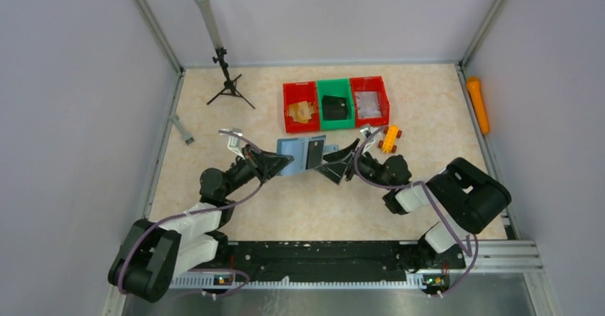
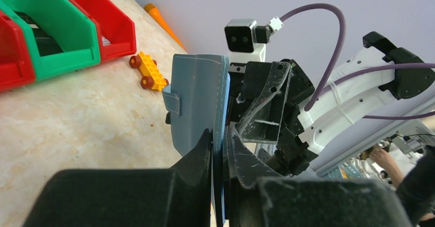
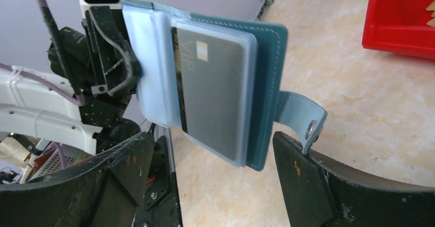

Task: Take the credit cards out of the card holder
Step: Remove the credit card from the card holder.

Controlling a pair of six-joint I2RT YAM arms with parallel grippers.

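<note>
Left gripper (image 2: 218,140): pressed together on one edge of the card holder (image 2: 197,104); we see that edge wedged between its two black fingers.
Right gripper (image 3: 213,140): spread wide, one jaw on each side of the open holder, gripping nothing. The closure tab (image 3: 302,117) hangs just beside one jaw.
Card holder, place: held up off the table (image 1: 235,216) in the middle of the scene. It sits between the two grippers, on the near side of the row of bins (image 1: 335,102).
Step in hand: we judge it to be the reach for the first card, with nothing pulled out yet.
Card (image 3: 213,88): grey, lying in a clear sleeve on the light blue inside.
How to do it well: we should close only on the card's exposed margin, not on the sleeve or the teal cover behind it. We should then draw it out along the sleeve while the left gripper holds firm. We cannot tell which sleeve edge is the open one, so that needs checking first. The loose tab should stay out of the pinch.
Facing: the holder lies open, its inside turned up and to the right, towards the right gripper. Its teal outside faces the left gripper's side.
Long axis: spread open, the holder runs roughly left to right. The card's long side seems to lie across that line, though tilt makes this uncertain.
</note>
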